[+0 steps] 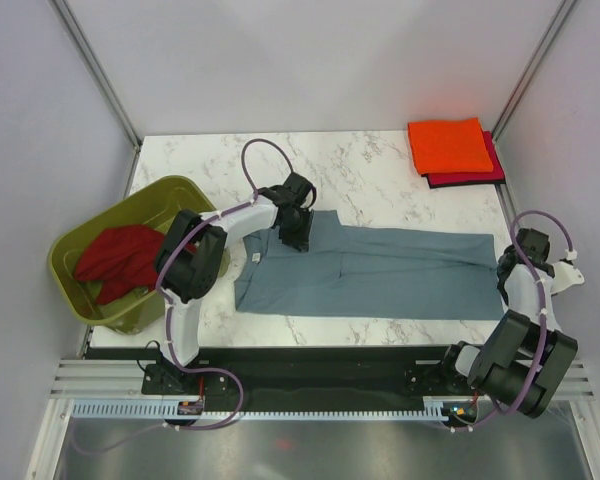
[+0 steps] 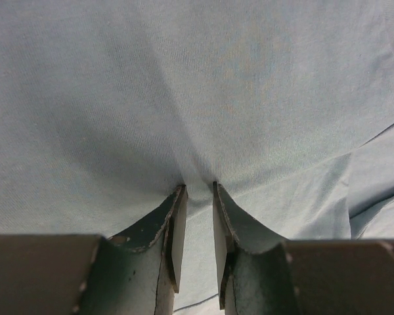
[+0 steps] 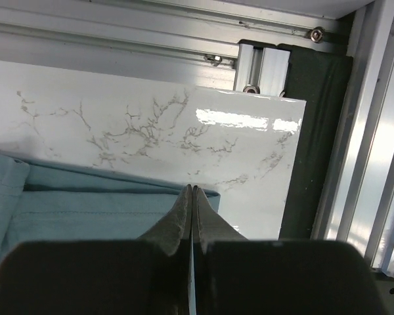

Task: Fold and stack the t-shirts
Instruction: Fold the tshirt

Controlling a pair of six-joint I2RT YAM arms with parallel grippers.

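Left gripper (image 2: 198,187): jaws narrow, not yet pinching a pucker of the blue-grey t-shirt (image 1: 380,275) near the collar. Risk: the bite may be thin, so the cloth may slip free on lifting.

Right gripper (image 3: 192,188): fully closed at the hem corner; cannot tell whether cloth is caught. Risk: it rises empty and the fold skews.

Shirt lies flat across the near half of the table (image 1: 360,180), sides folded in, a long band with few wrinkles.

The blue-grey shirt (image 1: 380,275) lies flat at the tabletop's (image 1: 360,165) centre, folded lengthwise into a long band running from 9 to 3 o'clock, collar end at 9. At 1 o'clock the orange shirt (image 1: 448,145) sits as a neat folded square on the folded magenta-red shirt (image 1: 470,180), which shows only along the near and right edges. The dark red shirt (image 1: 115,258) is crumpled in the tub (image 1: 170,192) at 9 o'clock.
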